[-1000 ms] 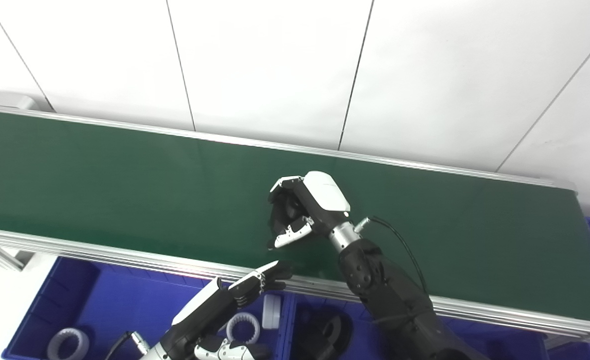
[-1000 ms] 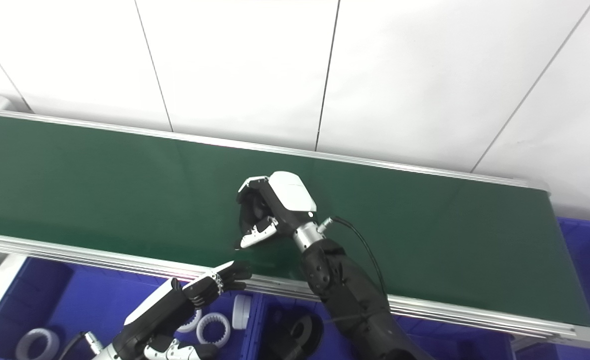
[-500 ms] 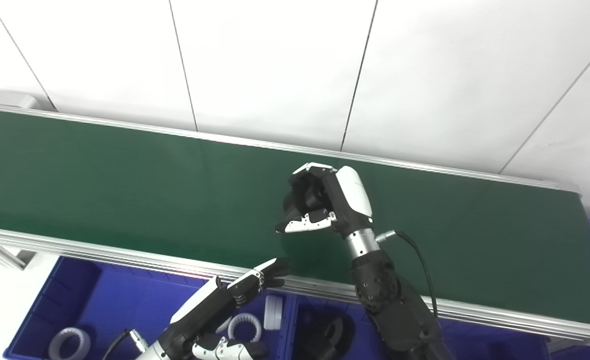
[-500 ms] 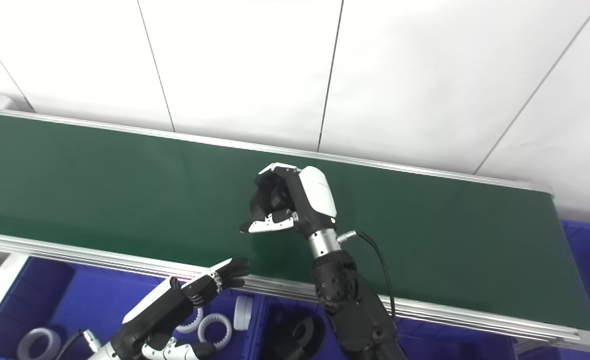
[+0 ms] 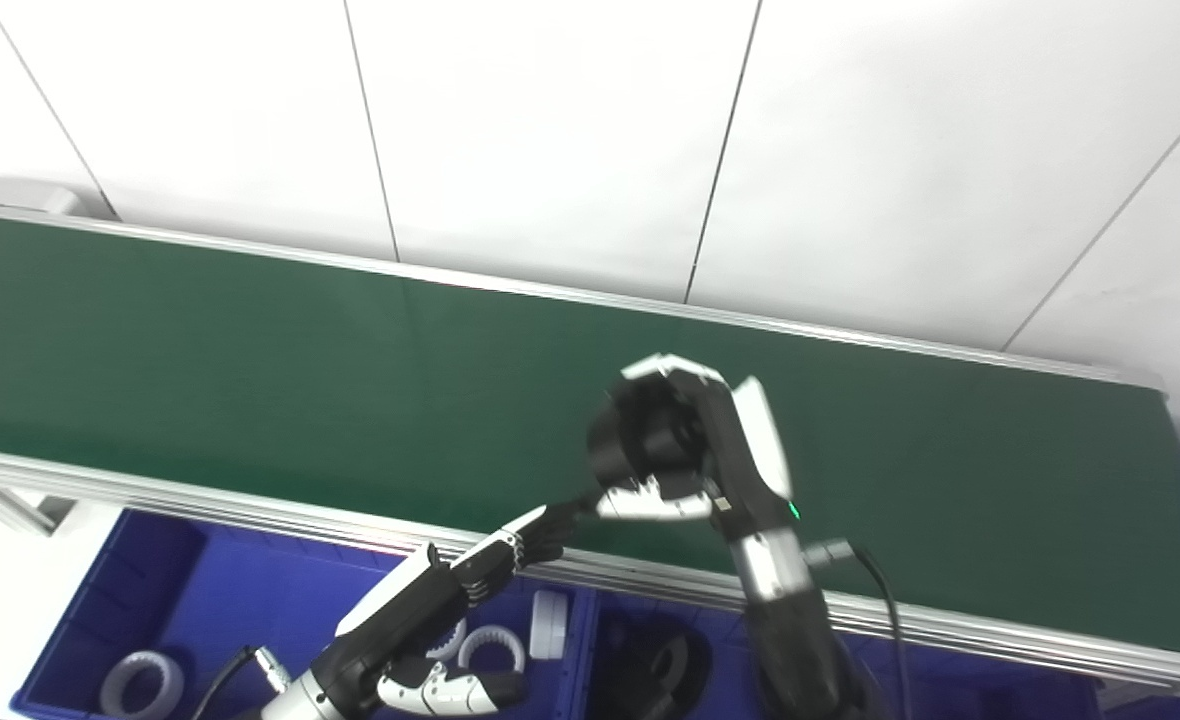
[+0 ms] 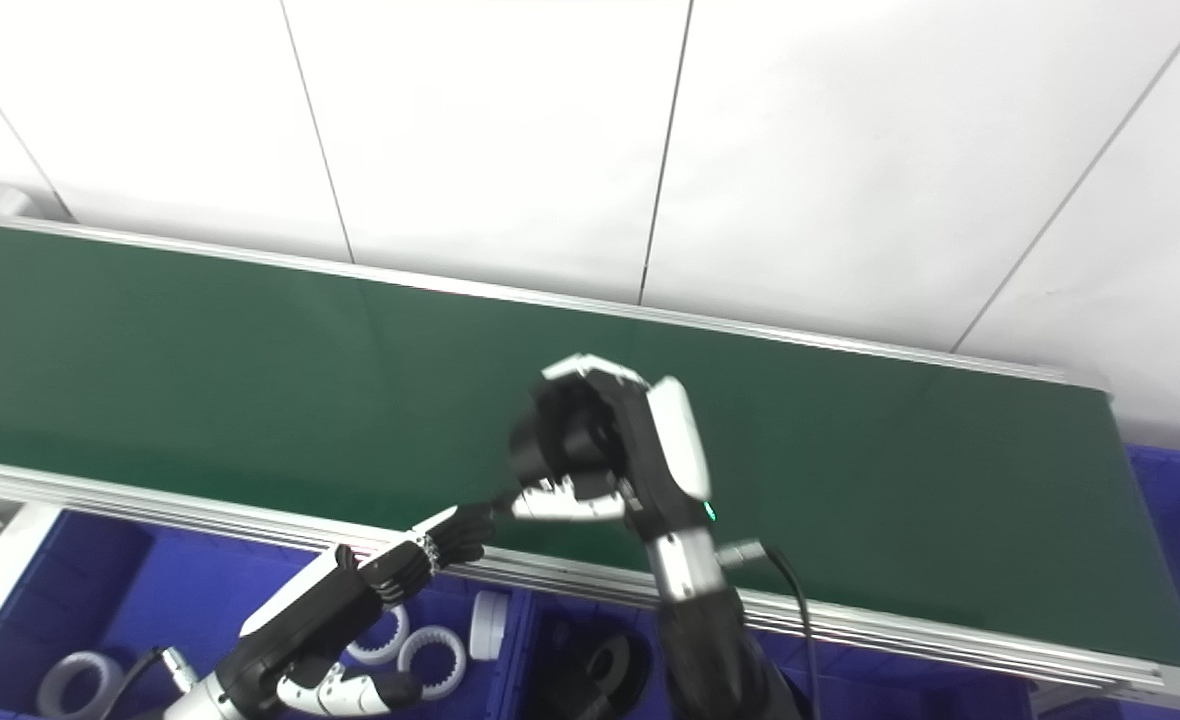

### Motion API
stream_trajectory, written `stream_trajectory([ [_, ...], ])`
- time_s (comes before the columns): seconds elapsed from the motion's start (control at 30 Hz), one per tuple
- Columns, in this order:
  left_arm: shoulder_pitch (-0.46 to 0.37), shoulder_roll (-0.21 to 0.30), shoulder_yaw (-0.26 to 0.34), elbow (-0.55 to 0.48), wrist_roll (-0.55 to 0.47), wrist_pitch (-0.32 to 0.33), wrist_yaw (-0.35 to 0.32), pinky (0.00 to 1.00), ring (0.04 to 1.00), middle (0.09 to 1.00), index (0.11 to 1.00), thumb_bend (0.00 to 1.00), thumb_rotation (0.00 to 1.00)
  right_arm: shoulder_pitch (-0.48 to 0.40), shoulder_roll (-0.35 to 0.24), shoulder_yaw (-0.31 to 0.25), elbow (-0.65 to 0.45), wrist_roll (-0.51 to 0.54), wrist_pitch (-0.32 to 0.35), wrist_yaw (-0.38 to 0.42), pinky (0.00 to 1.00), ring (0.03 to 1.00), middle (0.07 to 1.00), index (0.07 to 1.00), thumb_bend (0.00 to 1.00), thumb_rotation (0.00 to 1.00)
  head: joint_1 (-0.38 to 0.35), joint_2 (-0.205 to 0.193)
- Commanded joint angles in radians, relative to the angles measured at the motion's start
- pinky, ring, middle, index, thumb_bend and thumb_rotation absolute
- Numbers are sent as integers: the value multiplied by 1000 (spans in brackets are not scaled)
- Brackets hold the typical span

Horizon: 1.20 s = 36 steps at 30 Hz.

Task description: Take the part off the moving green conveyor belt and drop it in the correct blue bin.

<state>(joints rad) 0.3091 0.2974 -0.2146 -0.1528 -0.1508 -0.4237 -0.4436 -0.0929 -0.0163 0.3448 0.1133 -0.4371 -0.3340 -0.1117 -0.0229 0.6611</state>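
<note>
Right hand [image 5: 695, 445] raised over the near half of the green conveyor belt [image 5: 250, 350], fingers curled tight around a dark, roundish part [image 5: 640, 440], thumb tucked under it; closed on the part, though motion blur hides the exact shape and makes any long axis impossible to judge. Part therefore off the belt and up in the right hand, above the belt's near rail [image 5: 200, 500]. Straight toward the near side and slightly down from it, the blue bin with black parts [image 5: 650, 665], a dark ring visible inside, partly hidden behind the right forearm. Just to the left of that, across a divider, the blue bin with white rings [image 5: 250, 610], holding white toothed rings [image 5: 490, 650] and a white cylinder [image 5: 547, 624]. Judged by colour, the black-part bin the correct target, so the coming move likely a short pull nearward over the rail, then release. Left hand [image 5: 450, 590] over the white-ring bin, holding nothing, fingers stretched out flat with fingertips [image 5: 550, 520] reaching up to the rail, just beside the right hand's thumb; nearer the wrong bin and close enough to crowd the carry path. Risk: release too far left, across the divider.
</note>
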Motion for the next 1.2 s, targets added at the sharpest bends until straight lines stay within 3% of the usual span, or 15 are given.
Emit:
stream_trajectory([
  [0.0, -19, 9, 6, -7, -44, -26, -8, 928, 958, 972, 956, 414, 515, 51, -10, -6, -109, 12, 13, 21, 360, 475, 498, 462, 496, 0, 1, 0],
  [0.07, -30, 8, 9, 2, -59, -27, -12, 928, 956, 970, 954, 405, 503, 119, -29, -10, -161, 19, 13, 37, 360, 478, 491, 467, 497, 0, -11, 7],
  [0.1, -35, 9, 10, 2, -64, -22, -13, 930, 955, 968, 953, 400, 496, 149, -36, -12, -184, 38, 12, 48, 363, 480, 488, 469, 497, 0, -29, 37],
  [0.2, -44, 14, 15, -4, -68, -7, -14, 929, 957, 971, 955, 395, 503, 214, -50, -16, -240, 76, 18, 78, 353, 467, 523, 470, 494, 0, -52, 59],
  [0.23, -49, 19, 18, -11, -63, 1, -12, 929, 958, 973, 956, 395, 513, 239, -58, -18, -264, 78, 29, 89, 355, 468, 524, 470, 495, 0, -73, 112],
  [0.27, -53, 21, 21, -16, -59, 7, -12, 938, 964, 977, 962, 404, 559, 255, -63, -20, -281, 79, 37, 98, 358, 467, 522, 470, 495, 0, -73, 112],
  [0.3, -62, 29, 26, -33, -67, 28, -12, 940, 965, 978, 963, 406, 572, 269, -66, -22, -314, 74, 60, 111, 359, 467, 521, 470, 495, 0, -108, 230],
  [0.4, -95, 49, 46, -76, -89, 79, -14, 952, 972, 982, 966, 411, 604, 297, -78, -29, -395, 51, 129, 147, 370, 465, 515, 469, 496, 0, -161, 272],
  [0.57, -140, 58, 56, -97, -157, 149, -28, 932, 963, 976, 950, 427, 544, 326, -108, -37, -426, 70, 143, 186, 356, 464, 511, 470, 496, 0, -165, 277],
  [0.83, -120, 53, 68, -126, -161, 199, -26, 922, 956, 969, 940, 430, 451, 348, -148, -57, -423, 15, 148, 211, 362, 452, 525, 470, 496, 0, -154, 275],
  [1.17, -119, 43, 73, -145, -150, 215, -27, 928, 957, 970, 946, 432, 465, 288, -168, -52, -355, -95, 165, 233, 383, 468, 543, 449, 494, 0, -142, 274],
])
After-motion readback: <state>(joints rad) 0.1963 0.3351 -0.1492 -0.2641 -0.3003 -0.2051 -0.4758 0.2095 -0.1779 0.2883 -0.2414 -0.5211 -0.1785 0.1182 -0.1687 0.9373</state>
